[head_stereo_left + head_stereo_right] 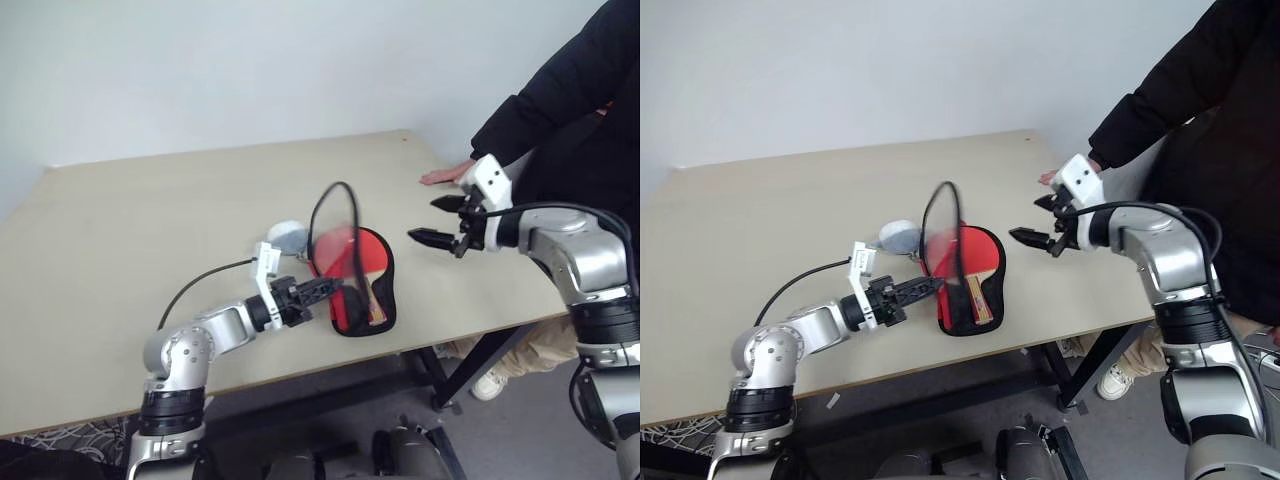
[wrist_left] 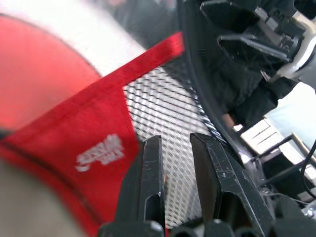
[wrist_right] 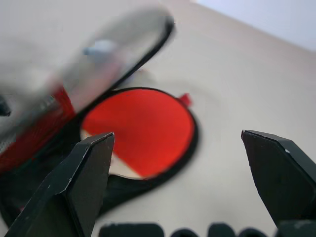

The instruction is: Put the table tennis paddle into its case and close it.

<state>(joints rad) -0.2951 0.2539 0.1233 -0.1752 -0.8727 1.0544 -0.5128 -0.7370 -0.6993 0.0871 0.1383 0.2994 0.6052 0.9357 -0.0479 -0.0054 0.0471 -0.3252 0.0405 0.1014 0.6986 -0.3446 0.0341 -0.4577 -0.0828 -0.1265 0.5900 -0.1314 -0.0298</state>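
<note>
Paddle (image 1: pixel 975 256) inside the open case (image 1: pixel 962 322), flap upright, left gripper (image 1: pixel 930 287) at it, right gripper (image 1: pixel 1038 222) wide apart nearby.

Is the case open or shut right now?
Open. The case's top flap stands raised, lifted by the left gripper, and the paddle's red face shows inside.

The case (image 1: pixel 362 285) lies open on the desk (image 1: pixel 150 230), its lifted flap (image 1: pixel 943 225) smeared by motion, so the flap's edge is hard to trace. The flap covers part of the paddle's (image 3: pixel 140 128) red face; the handle (image 1: pixel 978 300) can be made out clearly. Whether the left end effector (image 1: pixel 930 288) actually pinches the flap cannot be told. A small grey-white lump (image 1: pixel 287 236) sits partly behind the flap. The person's (image 1: pixel 1200 120) body is cut off by the picture's edge, and the right end effector (image 1: pixel 438 222) partly hides their hand (image 1: pixel 447 175).
</note>
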